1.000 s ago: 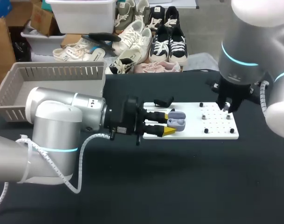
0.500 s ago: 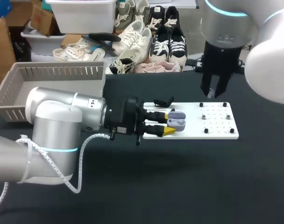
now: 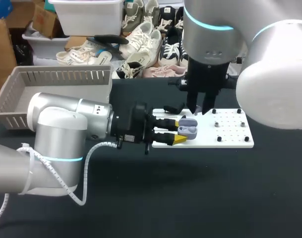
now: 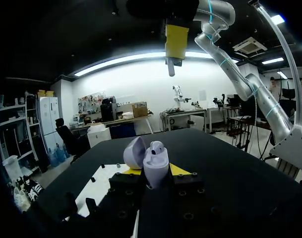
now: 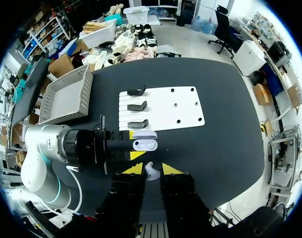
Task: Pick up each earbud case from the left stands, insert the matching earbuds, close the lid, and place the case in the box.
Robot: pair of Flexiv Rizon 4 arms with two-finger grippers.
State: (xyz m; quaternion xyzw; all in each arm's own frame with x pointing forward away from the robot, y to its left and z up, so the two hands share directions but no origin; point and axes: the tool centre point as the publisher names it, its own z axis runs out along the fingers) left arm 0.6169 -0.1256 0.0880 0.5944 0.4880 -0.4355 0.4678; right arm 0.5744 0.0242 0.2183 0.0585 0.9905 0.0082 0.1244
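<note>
Lavender plastic marked the earbud case (image 3: 187, 130), open and clamped in the left gripper (image 3: 178, 133) over the left end of the white board (image 3: 230, 135), toward the far edge of the desk (image 3: 190, 198). The right gripper (image 3: 199, 110) hung just above it, and the box (image 3: 22, 101) sat at the far left corner. From the left wrist, the lid (image 4: 134, 151) stood raised, with something pale inside, perhaps one earbud. From the right wrist, the second earbud (image 5: 151, 171) was pinched in the right gripper. Inserting it, closing and boxing remained, I judged.
</note>
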